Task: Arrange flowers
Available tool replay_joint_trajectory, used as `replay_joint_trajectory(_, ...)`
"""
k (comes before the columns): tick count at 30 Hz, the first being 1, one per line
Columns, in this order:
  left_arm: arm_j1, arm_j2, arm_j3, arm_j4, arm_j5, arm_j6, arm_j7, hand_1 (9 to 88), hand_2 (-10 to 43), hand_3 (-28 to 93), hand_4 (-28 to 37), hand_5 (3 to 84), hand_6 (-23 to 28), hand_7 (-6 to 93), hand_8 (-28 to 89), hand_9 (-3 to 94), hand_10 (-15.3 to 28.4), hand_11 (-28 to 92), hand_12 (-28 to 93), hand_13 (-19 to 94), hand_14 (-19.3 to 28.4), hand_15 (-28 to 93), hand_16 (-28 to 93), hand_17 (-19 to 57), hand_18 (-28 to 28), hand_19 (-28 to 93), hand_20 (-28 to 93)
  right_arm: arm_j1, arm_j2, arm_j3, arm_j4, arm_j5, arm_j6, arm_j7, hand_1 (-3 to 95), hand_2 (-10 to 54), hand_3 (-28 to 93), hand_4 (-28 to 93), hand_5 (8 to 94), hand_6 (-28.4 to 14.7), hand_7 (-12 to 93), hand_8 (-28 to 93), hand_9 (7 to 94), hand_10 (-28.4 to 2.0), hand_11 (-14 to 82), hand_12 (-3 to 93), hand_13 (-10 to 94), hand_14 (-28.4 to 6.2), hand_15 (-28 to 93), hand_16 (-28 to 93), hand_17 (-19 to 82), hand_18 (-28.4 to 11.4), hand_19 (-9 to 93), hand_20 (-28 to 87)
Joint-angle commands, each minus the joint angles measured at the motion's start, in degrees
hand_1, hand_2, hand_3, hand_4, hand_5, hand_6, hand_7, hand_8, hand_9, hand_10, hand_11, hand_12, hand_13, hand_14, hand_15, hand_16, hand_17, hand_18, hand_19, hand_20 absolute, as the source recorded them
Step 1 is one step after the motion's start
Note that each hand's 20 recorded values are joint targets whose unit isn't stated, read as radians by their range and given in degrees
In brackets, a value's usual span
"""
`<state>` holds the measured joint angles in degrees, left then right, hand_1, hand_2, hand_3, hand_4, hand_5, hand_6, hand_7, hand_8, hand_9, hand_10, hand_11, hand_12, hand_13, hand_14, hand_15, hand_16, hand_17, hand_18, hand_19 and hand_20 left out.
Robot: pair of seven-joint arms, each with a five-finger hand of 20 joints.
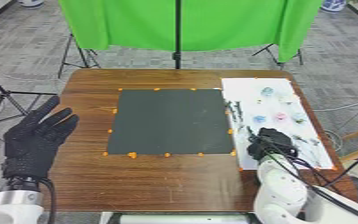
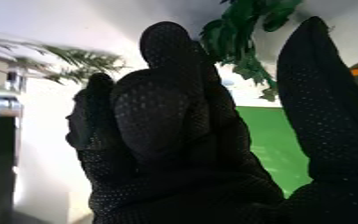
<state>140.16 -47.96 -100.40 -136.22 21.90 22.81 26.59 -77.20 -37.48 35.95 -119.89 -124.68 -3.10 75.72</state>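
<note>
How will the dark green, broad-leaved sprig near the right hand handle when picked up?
The sprig looks light for its spread, being mostly thin leaves. It probably flexes, as the leaves splay loosely at different angles. Rolling seems unlikely: its outline is ragged, not round.

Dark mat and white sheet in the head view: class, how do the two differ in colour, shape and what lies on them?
The dark mat is charcoal grey and clearly wider than deep, in the table's middle; the white sheet is pale, longer and narrower, on the right side. The sheet bears a pink flower and a blue flower; the mat carries neither. Both lie flat, with orange marks along their edges.
</note>
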Motion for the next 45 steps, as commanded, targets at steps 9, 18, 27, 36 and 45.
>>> replay_joint_trajectory(9,0.92,-0.06,-0.7,-0.13,0.03,0.09,-0.39,22.6,6.5,81,-23.8,36.9,9.3,18.7,-11,35.4,20.8,30,11,26,27.8,54,-10,-9.4,23.2,54,10,1.7,-1.46,-8.97,6.31,-4.26,3.49,-2.33,55.2,-9.5,67,-28,76.8,-4.1,35,8,84.6,-11.8,43.6,27.6,82,-6.9,71,18,50,-21.4,93,30)
replay_joint_trajectory(18,1.15,0.19,-1.83,-0.75,0.33,-0.13,-0.43,22.6,6.6,81,-23.8,37.0,9.4,18.6,-11,35.4,20.8,30,11,26,27.8,54,-10,-9.4,23.2,54,10,1.58,-0.13,-8.12,4.94,-7.02,7.46,-1.93,56.7,-9.5,71,-28,81.5,-3.6,32,13,88.0,-10.7,43.5,27.7,86,-6.0,70,20,51,-21.4,93,34)
replay_joint_trajectory(27,1.42,0.48,-2.34,-1.55,1.06,-0.32,-0.31,22.5,6.6,81,-23.8,37.1,9.5,18.7,-11,35.5,20.9,30,11,26,27.8,54,-10,-9.5,23.2,54,10,1.82,1.87,-4.61,-0.08,-10.52,11.04,-1.15,56.2,-9.5,74,-28,83.3,-4.7,30,15,89.0,-11.2,44.2,27.1,87,-5.8,70,20,53,-22.0,93,37)
replay_joint_trajectory(36,1.49,0.28,-2.61,-1.83,1.38,0.01,-1.01,22.6,6.8,81,-23.7,37.2,9.6,18.5,-11,35.5,20.8,30,11,26,27.8,54,-10,-9.4,23.1,54,10,4.51,1.76,-3.33,-3.95,-12.16,11.91,-2.03,56.4,-9.5,74,-28,84.4,-5.2,28,17,89.5,-11.0,44.7,27.1,88,-5.6,70,21,53,-22.0,93,38)
replay_joint_trajectory(45,1.8,0.56,-3.7,-2.78,1.71,0.37,-1.05,22.6,6.7,81,-23.7,37.1,9.6,18.5,-11,35.4,20.9,30,11,26,27.9,54,-10,-9.4,23.1,54,10,24.34,-7.36,-12.76,0.27,-6.34,11.85,-8.74,56.3,-9.5,74,-27,84.8,-5.3,27,18,89.9,-10.9,45.0,27.0,88,-5.6,71,21,54,-22.1,93,40)
